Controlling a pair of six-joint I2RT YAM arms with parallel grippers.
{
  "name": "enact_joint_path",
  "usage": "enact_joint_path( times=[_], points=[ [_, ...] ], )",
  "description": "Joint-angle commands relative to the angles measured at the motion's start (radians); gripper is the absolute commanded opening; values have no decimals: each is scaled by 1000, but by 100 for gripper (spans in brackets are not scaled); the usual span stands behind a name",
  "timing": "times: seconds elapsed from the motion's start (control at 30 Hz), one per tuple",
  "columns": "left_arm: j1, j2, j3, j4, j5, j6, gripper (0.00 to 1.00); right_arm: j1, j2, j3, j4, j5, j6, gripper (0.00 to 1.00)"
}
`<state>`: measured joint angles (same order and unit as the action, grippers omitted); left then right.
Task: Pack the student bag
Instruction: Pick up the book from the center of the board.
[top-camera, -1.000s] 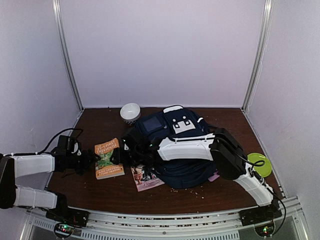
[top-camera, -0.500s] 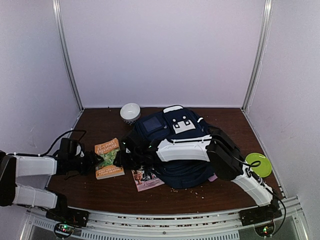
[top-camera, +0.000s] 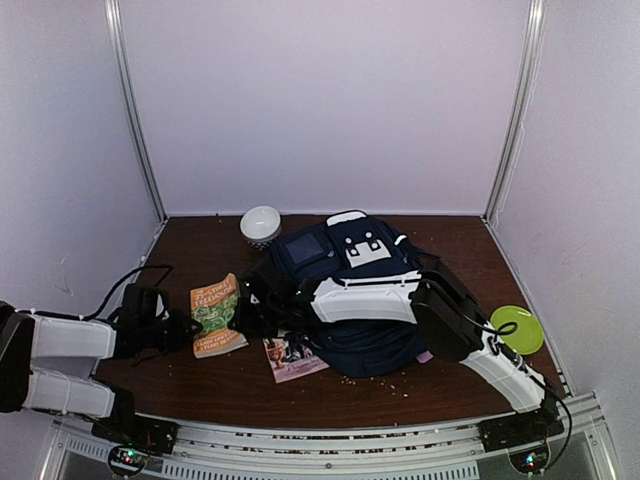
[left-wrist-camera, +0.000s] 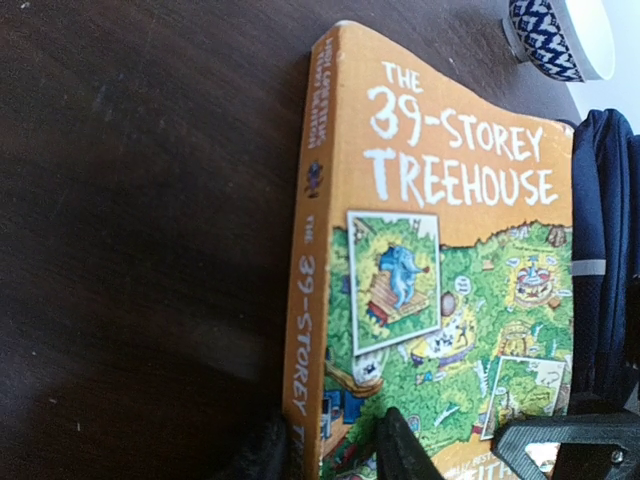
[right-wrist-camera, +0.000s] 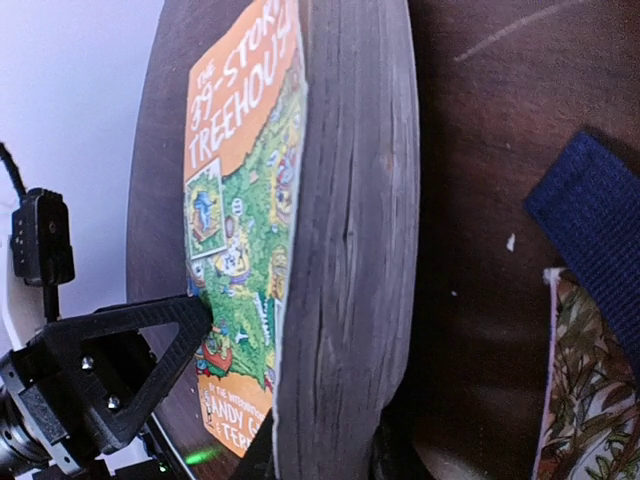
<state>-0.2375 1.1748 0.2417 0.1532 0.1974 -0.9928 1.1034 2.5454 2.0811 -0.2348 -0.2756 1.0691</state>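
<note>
The student bag (top-camera: 352, 290) lies flat mid-table, navy with white buckle patches, partly under my right arm. An orange and green paperback book (top-camera: 216, 314) lies left of it. My left gripper (top-camera: 186, 330) is closing around the book's spine edge (left-wrist-camera: 308, 300), with one finger on the cover (left-wrist-camera: 400, 450). Reaching across the bag, my right gripper (top-camera: 250, 310) is shut on the opposite side, and the grey page block (right-wrist-camera: 345, 250) fills its jaws. The book's cover (right-wrist-camera: 235, 220) tilts up between them. The left gripper's black finger (right-wrist-camera: 120, 380) shows in the right wrist view.
A white bowl (top-camera: 261, 225) with a blue pattern stands behind the book near the back wall. Against the bag's near-left side lies a thin pink booklet (top-camera: 292, 356). A green plate (top-camera: 518, 328) sits at the right edge. Crumbs dot the front of the table.
The right gripper has closed from wide open onto one long edge of the book, and the left has partly closed around the other. The left gripper has come in against the spine, and the book has shifted and tilted slightly.
</note>
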Motion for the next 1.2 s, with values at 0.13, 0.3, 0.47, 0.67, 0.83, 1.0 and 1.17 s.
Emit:
enact_joint_path(
  times=[0.13,0.3,0.47,0.67,0.83,1.0,1.17],
  points=[
    [-54,-188,-7,-176,50,-2,31,32,-139,-124,153,-44,-3,0],
    [-52,-467,83,-446,-52,20,63,27,-256,-183,189,-34,-18,0],
    [-52,-708,211,-683,-151,41,90,23,-392,-261,237,-22,-47,0],
    [-52,-769,314,-730,-95,59,98,10,-636,-478,359,5,-106,0],
    [-58,-742,336,-541,99,66,98,2,-888,-735,427,91,-231,0],
    [-74,-704,335,-297,226,21,98,0,-1072,-938,453,160,-268,0],
    [-151,-573,384,-188,243,51,98,0,-1186,-1088,509,231,-259,0]
  ],
)
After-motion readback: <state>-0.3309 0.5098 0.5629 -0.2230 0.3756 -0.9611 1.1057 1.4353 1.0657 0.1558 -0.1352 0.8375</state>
